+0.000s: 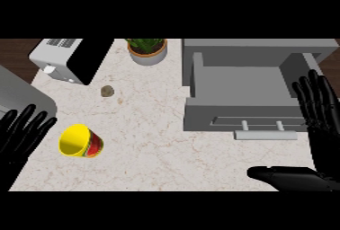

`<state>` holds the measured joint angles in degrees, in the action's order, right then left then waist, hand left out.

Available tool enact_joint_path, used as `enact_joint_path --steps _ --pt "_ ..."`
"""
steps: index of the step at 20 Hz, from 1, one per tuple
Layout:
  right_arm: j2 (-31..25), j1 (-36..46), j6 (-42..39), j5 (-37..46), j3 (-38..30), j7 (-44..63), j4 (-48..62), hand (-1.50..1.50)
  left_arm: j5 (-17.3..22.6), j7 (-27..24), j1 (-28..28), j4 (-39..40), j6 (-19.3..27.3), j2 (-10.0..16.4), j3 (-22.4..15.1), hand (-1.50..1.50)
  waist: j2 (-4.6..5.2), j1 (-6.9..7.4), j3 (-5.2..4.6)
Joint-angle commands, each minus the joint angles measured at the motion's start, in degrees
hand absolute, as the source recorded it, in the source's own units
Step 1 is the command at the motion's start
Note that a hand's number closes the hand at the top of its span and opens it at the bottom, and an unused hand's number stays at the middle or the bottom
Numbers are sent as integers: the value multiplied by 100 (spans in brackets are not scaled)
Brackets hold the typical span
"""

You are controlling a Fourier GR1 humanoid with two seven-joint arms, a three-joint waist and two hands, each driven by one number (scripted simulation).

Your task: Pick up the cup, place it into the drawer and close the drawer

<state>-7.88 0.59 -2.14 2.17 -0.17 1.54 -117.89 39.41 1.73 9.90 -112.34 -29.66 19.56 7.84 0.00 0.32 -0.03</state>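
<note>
A yellow cup (79,141) with a red side stands upright on the marble counter (153,134) at the left. My left hand (20,134) stands open just left of it, fingers up, not touching it. The grey drawer (242,94) is pulled open at the right, its inside bare, its handle (264,128) on the front. My right hand (319,117) is open beside the drawer's right edge, fingers straight up, thumb stretched left along the lower edge.
A white toaster (66,58) sits at the back left. A potted plant (147,49) stands at the back middle. A small brown lump (107,91) lies between toaster and cup. A grey appliance (20,92) fills the far left.
</note>
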Motion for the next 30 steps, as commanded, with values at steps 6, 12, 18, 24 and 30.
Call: enact_joint_path --steps 6,12,18,24,30 --pt "42 128 -125 80 -44 -238 416 -150 -401 -554 -362 2016 -1009 150 777 -150 7 -43 0" --pt "-246 -103 -445 -354 -421 148 -198 -150 -1500 -1273 -279 2640 -1051 32 1023 -150 -3 -47 0" --pt "-45 569 -281 -68 -184 139 352 -150 -2757 -2277 -1349 4476 -808 31 997 -150 13 -56 -2" --pt "-16 61 -425 -117 -298 -105 184 -150 -3695 -3880 -1616 6231 -809 320 1024 -150 8 -74 -2" --pt "-99 282 -541 -196 -459 -247 463 -150 -4059 -4809 -2327 7797 -712 415 839 -150 24 -113 -9"
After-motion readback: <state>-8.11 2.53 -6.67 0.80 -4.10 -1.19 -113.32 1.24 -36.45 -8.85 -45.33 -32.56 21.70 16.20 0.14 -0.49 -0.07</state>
